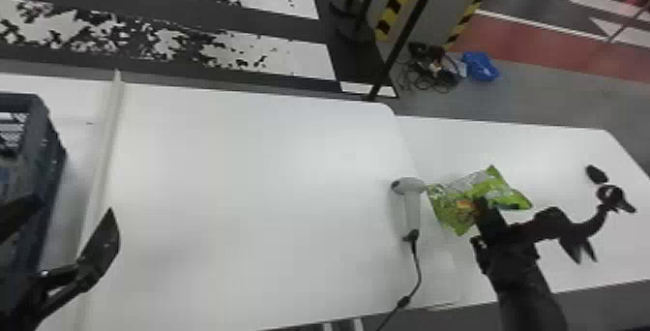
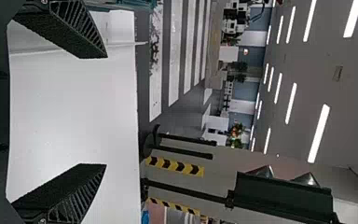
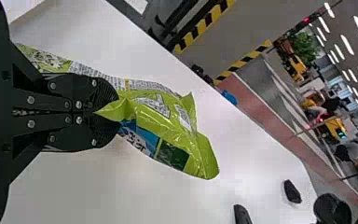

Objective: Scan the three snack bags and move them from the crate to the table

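As the right pincer (image 3: 116, 112) grips it, the bag (image 3: 172, 135): green, at the right desk (image 1: 556, 151); whether it rests there or hangs just above, I cannot tell.
Bag's long axis: slantwise across the right pincer's pointing line, one end reaching out past the fingertips, the other off to the side toward the scanner (image 1: 412, 206).
Right pincer: clamped on the bag's near edge.
Scanner: just left of the bag's left corner; touching or not, unclear.
Left pincer (image 2: 106, 110): fingers wide apart, nothing between, near the crate (image 1: 46, 160), well away from the bag.
Nearer arm: the right.
Next move, probably: bringing the bag, still gripped, up to the scanner.
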